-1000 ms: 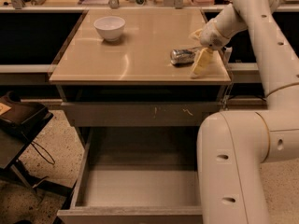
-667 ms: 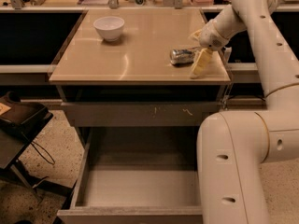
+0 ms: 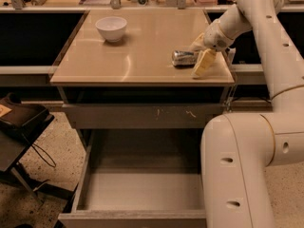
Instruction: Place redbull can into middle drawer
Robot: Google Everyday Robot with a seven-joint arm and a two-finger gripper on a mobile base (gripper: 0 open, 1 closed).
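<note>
The redbull can [image 3: 183,57] is laid sideways on the surface [image 3: 142,56], above the pulled-out middle drawer [image 3: 142,190], rightward; the gripper [image 3: 200,55] is set there for grasping, though whether it is clamped cannot be told

Silver redbull can [image 3: 183,57] lies sideways on countertop [image 3: 142,46] at the tool [image 3: 197,58]; middle drawer [image 3: 142,190] open.

Your arm [image 3: 268,46] is out, hand [image 3: 195,60] low.
The arm arcs up from lower right; the hand sits by the right edge of the surface [image 3: 142,56].
</note>
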